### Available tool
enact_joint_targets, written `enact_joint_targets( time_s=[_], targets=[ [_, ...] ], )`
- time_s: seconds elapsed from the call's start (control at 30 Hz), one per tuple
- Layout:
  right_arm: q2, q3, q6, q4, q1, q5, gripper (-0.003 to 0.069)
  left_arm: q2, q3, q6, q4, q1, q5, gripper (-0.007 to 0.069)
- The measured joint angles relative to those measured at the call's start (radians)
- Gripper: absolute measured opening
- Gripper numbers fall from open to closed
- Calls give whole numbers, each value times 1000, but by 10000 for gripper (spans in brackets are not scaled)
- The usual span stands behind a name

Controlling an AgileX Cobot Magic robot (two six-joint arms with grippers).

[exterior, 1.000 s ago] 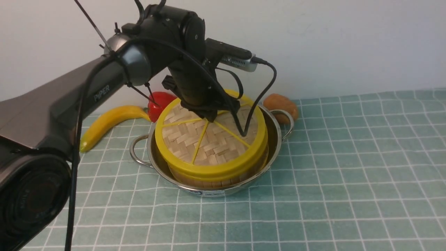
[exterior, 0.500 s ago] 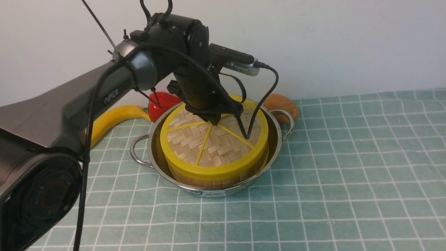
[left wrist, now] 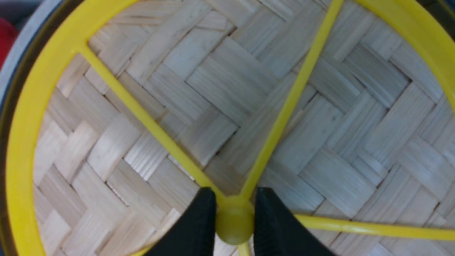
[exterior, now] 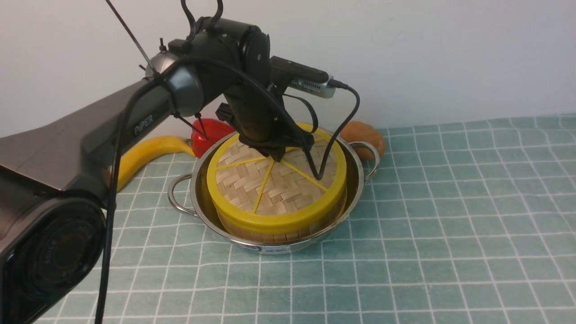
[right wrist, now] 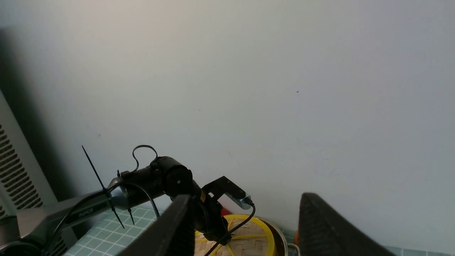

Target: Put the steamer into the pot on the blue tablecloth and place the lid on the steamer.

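The shiny pot (exterior: 288, 246) stands on the blue tablecloth (exterior: 450, 225). The steamer (exterior: 270, 234) sits inside it; only its bamboo side wall shows, and its contents are hidden. The lid (exterior: 274, 189) lies flat on top of the steamer. My left gripper (exterior: 275, 153) reaches down onto the lid's centre. In the left wrist view its black fingers (left wrist: 199, 220) are shut on the yellow centre knob (left wrist: 234, 225) of the lid (left wrist: 227, 89). My right gripper (right wrist: 247, 196) is open and empty, held high and away, facing the wall; it is out of the front view.
A yellow banana (exterior: 139, 157) and a red pepper (exterior: 209, 132) lie behind the pot on the left. A brown rounded item (exterior: 362, 135) lies behind the pot's right handle (exterior: 371, 155). A white wall stands close behind.
The left gripper came down and slightly right with the lid, which went from tilted above the steamer to lying flat on it. Nothing moved in the last half second.
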Motion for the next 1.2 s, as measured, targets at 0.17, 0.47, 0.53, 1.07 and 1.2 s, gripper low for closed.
enact_joint_targets(
  time_s=[0.17, 0.47, 0.53, 1.07, 1.2],
  targets=[
    [0, 0, 2, 1, 0, 0, 398, -1, -6, 2, 0, 0, -26, 428],
    [0, 0, -13, 1, 0, 0, 398, -214, -156, -42, 29, 0, 29, 652],
    [0, 0, -39, 1, 0, 0, 398, -284, -171, -42, 45, 0, 39, 585],
    [-156, 456, -181, -173, 0, -28, 97, -974, 134, -42, 171, 0, 147, -23],
    [-281, 719, -180, -191, 0, -177, -1, -1215, 442, -42, 154, 0, 76, -23]
  ],
)
